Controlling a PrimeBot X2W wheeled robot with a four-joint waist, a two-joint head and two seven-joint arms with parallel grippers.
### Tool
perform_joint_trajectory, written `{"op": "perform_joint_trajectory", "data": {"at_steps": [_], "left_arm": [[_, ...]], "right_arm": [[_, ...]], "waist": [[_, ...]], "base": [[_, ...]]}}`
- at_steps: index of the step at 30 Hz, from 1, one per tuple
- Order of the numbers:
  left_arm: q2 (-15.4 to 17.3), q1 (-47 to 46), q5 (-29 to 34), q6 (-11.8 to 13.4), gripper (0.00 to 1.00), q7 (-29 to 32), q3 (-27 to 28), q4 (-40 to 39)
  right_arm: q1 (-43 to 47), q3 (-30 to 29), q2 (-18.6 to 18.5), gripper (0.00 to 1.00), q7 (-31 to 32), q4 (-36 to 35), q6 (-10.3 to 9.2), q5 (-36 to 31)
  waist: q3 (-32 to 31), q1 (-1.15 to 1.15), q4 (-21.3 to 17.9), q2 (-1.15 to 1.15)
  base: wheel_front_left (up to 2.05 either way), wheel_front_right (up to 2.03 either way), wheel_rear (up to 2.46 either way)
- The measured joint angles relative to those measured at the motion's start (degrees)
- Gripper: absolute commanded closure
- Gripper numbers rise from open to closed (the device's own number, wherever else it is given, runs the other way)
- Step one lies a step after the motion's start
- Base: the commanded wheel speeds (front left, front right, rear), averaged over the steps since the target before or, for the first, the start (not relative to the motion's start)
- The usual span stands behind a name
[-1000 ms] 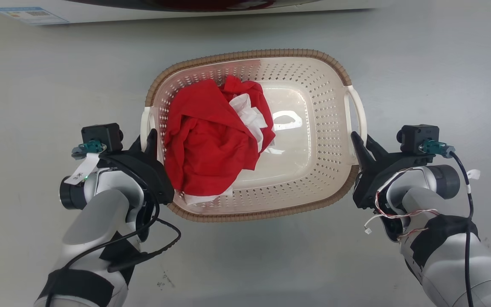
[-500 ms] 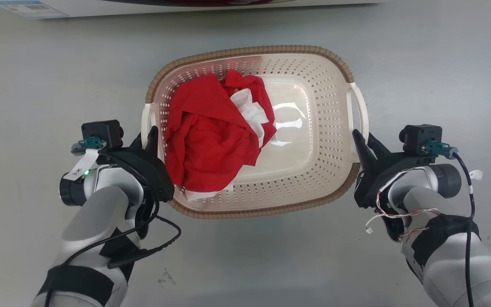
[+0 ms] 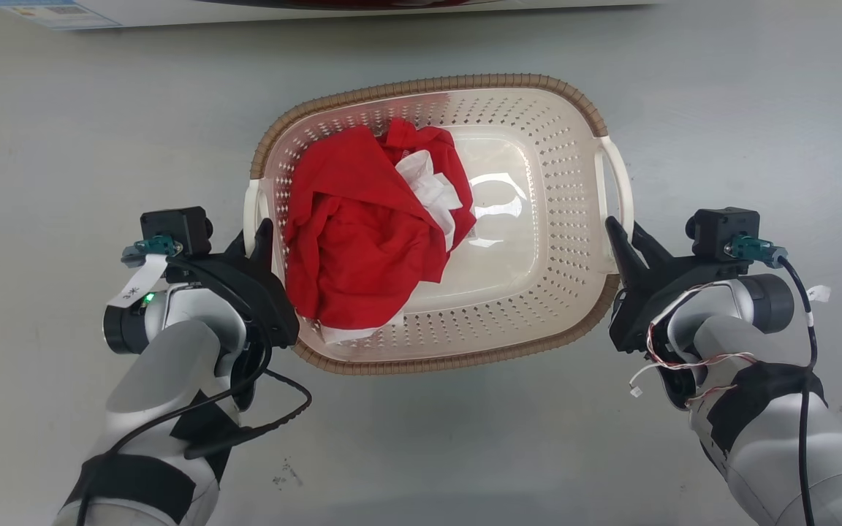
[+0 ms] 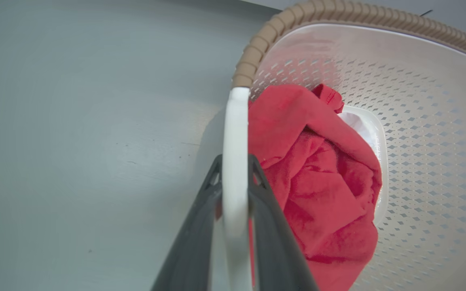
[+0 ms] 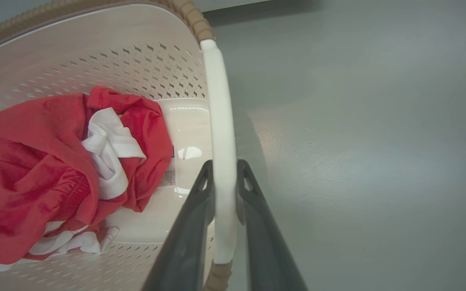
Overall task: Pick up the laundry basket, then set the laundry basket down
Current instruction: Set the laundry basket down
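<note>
Laundry basket (image 3: pixel 465 79) is showing in the middle of the head view, over a grey floor (image 3: pixel 99 131) and between the two arms, with its long brown rim running across the view and its cream perforated walls facing up at the camera. Whether its base is resting on the floor or hanging just above it cannot be told. The left gripper (image 3: pixel 253 232) is clamping the basket's left white handle (image 4: pixel 235 133): in the left wrist view the two dark fingers are pressing against either side of the pale bar, which is running straight up between them to where the brown rim begins. The right gripper (image 3: pixel 624 228) is doing the same on the right white handle (image 5: pixel 221 121), its fingers closing around the bar low down, just above the spot where the rim is picking up again. Inside the basket a crumpled red garment (image 3: pixel 362 241) is lying toward the left side, reaching up against the left wall, and a white cloth (image 3: pixel 432 193) is poking out of its folds near the middle. The right half of the basket's glossy floor is lying bare and is catching a bright reflection. Along the top edge of the head view, well apart from the basket, the lower edge of a white appliance (image 3: pixel 319 11) is peeking in.
</note>
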Motion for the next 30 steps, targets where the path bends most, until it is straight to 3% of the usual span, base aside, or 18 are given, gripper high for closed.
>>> {"op": "perform_joint_trajectory", "data": {"at_steps": [1, 2, 3, 4, 5, 6, 19, 30], "left_arm": [[0.0, 0.0, 0.0, -0.1, 1.00, 0.0, 0.0, 0.1], [0.0, 0.0, -0.1, -0.4, 1.00, 0.0, 0.0, 0.1], [0.0, -0.1, -0.1, -0.5, 1.00, 0.1, 0.0, 0.3], [0.1, -0.2, -0.2, -0.5, 0.73, 0.5, 0.1, 0.4], [0.3, -0.2, -0.4, -0.5, 0.09, 0.5, 0.1, 0.5], [0.6, -0.2, -0.4, -0.5, 0.00, 0.5, 0.0, 0.6], [0.9, -0.9, -0.6, -1.5, 0.00, 0.5, -0.2, 1.1], [0.7, 2.5, -0.3, -1.9, 0.00, -0.6, -1.9, 1.6]], "right_arm": [[0.0, 0.1, 0.0, 1.00, 0.0, 0.0, 0.03, 0.0], [-0.1, 0.3, 0.0, 0.78, -0.1, 0.0, 0.03, -0.2], [-0.2, 0.3, 0.0, 0.38, -0.1, 0.1, 0.04, -0.2], [-0.2, 0.4, -0.2, 0.00, -0.1, 0.2, 0.04, -0.2], [-0.2, 0.6, -0.5, 0.00, -0.2, 0.2, 0.05, -0.3], [-0.2, 0.6, -0.6, 0.00, -0.2, 0.2, 0.24, -0.3], [-0.3, 1.7, -0.3, 0.00, -0.2, 0.1, 0.65, -0.3], [1.6, 1.7, -0.2, 0.00, -1.3, -0.3, 0.98, 0.1]], "waist": [[0.0, 0.00, 0.0, 0.00], [0.0, 0.00, 0.1, 0.00], [0.0, 0.00, 0.1, 0.00], [0.0, 0.00, 0.1, 0.00], [0.1, 0.01, 0.2, 0.01], [0.1, 0.01, 0.2, 0.01], [-1.3, 0.01, 0.6, 0.00], [-6.5, 0.00, 0.5, 0.00]], "base": [[0.00, 0.00, 0.00], [0.00, 0.00, 0.00], [0.00, 0.00, 0.00], [0.00, 0.00, 0.00], [0.00, 0.00, 0.00], [0.00, 0.00, 0.00], [0.00, 0.00, 0.00], [0.00, 0.00, 0.00]]}}
